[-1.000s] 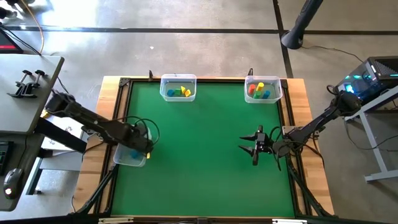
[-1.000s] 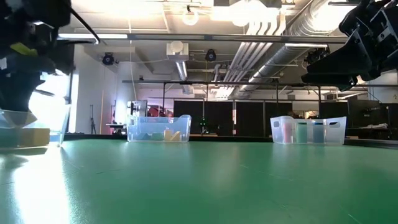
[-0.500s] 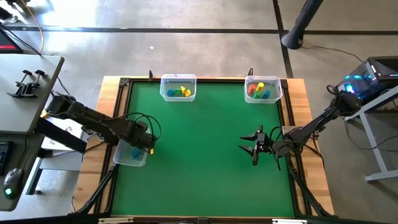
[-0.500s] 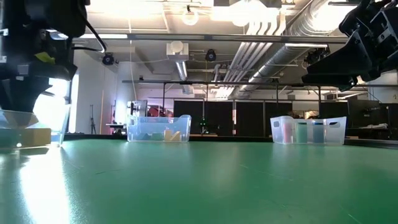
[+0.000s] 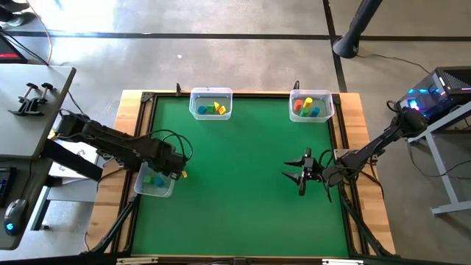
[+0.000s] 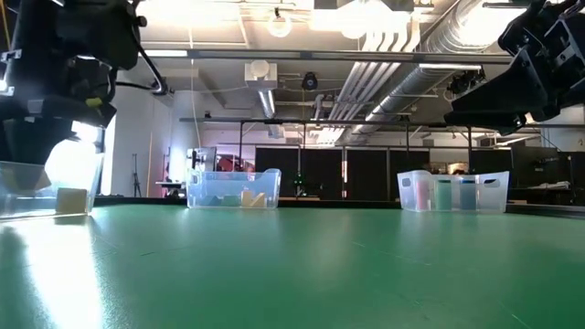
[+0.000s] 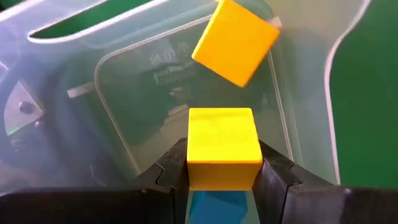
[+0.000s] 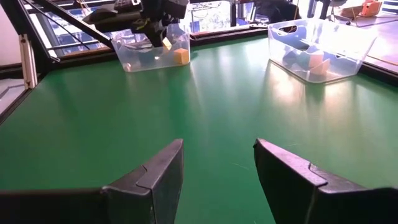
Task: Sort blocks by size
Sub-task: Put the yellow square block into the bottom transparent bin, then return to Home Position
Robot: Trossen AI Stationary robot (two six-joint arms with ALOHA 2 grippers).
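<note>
We see the left gripper (image 7: 224, 180) clamped on a yellow cube (image 7: 224, 146), one dark finger (image 7: 171, 177) against each side of it, raised over the clear bin (image 5: 154, 184) at the table's left edge. Just past the held cube, a second yellow cube (image 7: 235, 40) sits tilted inside that bin, and something blue (image 7: 217, 208) shows directly beneath the grip. From above, the same bin holds blue and green pieces (image 5: 153, 179), with the gripper over its inner rim.

Well apart from it, across the green table (image 5: 243, 184), we find the right gripper (image 5: 300, 175) hovering near the right edge, its fingers (image 8: 155, 177) spread and grasping nothing, the bare mat visible between them.

Farther out, along the far edge, two more clear bins stand apart from each other: the left one (image 5: 211, 104) with yellow and blue blocks (image 5: 213, 109), the right one (image 5: 311, 105) with red, yellow, green and blue blocks (image 5: 307, 107).
</note>
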